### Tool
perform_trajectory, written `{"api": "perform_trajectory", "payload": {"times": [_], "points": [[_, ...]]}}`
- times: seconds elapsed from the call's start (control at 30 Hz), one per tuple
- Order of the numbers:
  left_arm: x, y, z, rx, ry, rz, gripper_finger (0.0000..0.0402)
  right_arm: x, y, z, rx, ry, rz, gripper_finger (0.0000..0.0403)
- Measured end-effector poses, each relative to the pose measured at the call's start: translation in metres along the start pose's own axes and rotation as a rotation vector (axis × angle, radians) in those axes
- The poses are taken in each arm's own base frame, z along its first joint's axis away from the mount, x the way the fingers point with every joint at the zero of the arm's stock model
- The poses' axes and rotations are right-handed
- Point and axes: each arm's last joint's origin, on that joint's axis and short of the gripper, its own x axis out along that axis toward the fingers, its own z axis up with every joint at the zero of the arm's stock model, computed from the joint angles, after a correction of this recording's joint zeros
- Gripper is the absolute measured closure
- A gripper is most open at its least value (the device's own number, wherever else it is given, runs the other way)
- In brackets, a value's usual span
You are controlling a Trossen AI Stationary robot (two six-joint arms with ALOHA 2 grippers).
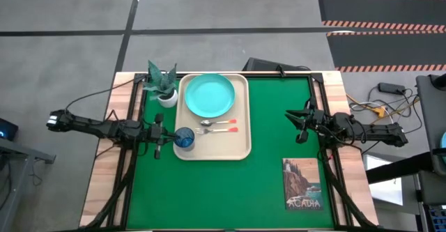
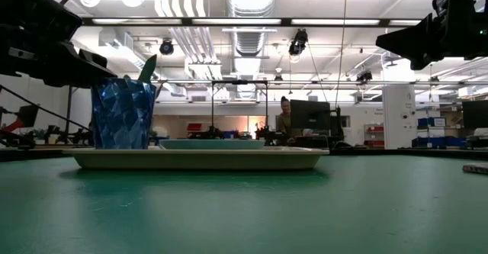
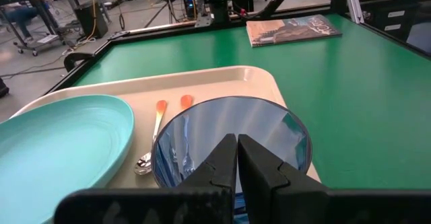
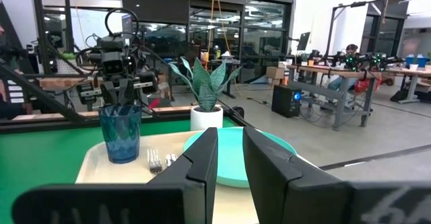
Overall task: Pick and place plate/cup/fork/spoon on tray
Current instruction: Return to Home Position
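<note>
The beige tray [image 1: 240, 148] lies on the green mat. On it lie the teal plate [image 1: 209, 95] at the far end, and the fork [image 1: 221, 129] and spoon [image 1: 220, 122] side by side with their orange-red handle ends toward the right. The dark-blue cup [image 1: 185, 138] stands upright at the tray's near left corner [image 3: 232, 126]. My left gripper [image 1: 166, 136] is shut and hovers right at the cup's left rim, seen from the high view [image 4: 120, 97]. My right gripper [image 1: 298, 125] is open and empty over the mat, right of the tray. My left gripper has its shut fingers [image 3: 222, 163] over the cup's left rim [image 3: 168, 133], coming level from the table's left side. I cannot tell whether they touch the rim. The cup stands upright on the tray.
A white pot with a green plant [image 1: 162, 86] stands at the tray's far left corner. A picture book [image 1: 302, 184] lies near the mat's near right corner. Bare mat lies between the tray and my right gripper. A person [image 2: 284, 115] sits far behind the table.
</note>
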Motion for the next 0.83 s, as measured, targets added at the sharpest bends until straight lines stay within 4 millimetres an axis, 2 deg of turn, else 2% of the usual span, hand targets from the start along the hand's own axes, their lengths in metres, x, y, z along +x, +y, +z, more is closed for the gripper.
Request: {"api": "perform_trajectory", "payload": {"times": [0.83], "points": [[0.0000, 0.0000, 0.0000, 0.000, 0.000, 0.000, 0.0401, 0.0000, 0.0000, 0.0000, -0.001, 0.000, 0.000, 0.0339]]}}
